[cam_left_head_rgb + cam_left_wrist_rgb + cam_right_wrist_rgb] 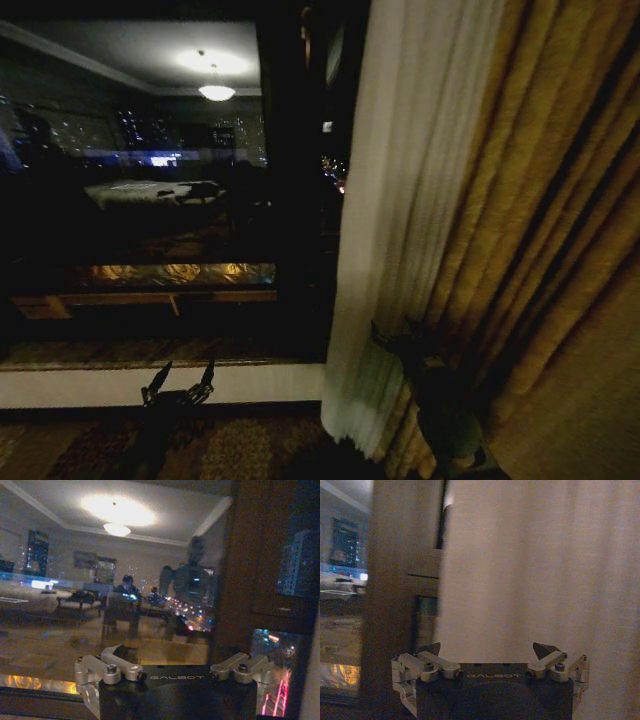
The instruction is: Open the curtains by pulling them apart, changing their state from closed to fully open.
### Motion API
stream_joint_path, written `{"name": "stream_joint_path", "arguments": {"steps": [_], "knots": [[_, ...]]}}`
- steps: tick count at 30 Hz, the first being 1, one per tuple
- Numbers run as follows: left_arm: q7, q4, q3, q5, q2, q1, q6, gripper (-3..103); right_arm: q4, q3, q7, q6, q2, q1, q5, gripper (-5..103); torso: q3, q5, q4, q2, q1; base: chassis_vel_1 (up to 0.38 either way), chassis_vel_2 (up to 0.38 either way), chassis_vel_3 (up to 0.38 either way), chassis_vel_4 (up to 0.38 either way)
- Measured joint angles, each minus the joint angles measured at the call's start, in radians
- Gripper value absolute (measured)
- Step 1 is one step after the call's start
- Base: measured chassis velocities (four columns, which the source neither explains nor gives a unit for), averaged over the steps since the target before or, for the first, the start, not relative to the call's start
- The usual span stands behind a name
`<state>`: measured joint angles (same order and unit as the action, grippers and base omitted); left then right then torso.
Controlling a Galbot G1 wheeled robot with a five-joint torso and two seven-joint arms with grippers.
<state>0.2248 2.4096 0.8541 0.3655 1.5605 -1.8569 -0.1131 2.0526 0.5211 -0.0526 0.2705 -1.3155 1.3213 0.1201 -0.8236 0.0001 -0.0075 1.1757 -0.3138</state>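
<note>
The sheer curtain (400, 200) hangs bunched at the right side of the window (150, 200), its long axis vertical, beside the golden drape (540, 220). The right pincer (395, 345) sits at the sheer's lower part, fingers spread, with the fabric (535, 570) directly ahead of the gap. The left pincer (180, 385) hangs low before the window sill (100, 385), fingers apart, facing bare glass, well apart from the cloth. The right arm is clearly nearer.

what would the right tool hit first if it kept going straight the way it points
Most likely the sheer curtain. The right tool is open and faces the cream fabric square on, with nothing between them. Depth is hard to judge, but the fabric looks close.
</note>
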Motion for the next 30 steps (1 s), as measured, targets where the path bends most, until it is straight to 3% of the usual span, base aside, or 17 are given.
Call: {"name": "stream_joint_path", "arguments": {"steps": [30], "knots": [[0.003, 0.024, -0.001, -0.017, 0.012, -0.014, -0.014, 100, 0.002, -0.009, 0.004, -0.026, -0.001, 0.007, -0.053, 100, 0.000, 0.0002, -0.0002, 0.000, 0.000, 0.345, 0.353, -0.346, -0.345]]}}
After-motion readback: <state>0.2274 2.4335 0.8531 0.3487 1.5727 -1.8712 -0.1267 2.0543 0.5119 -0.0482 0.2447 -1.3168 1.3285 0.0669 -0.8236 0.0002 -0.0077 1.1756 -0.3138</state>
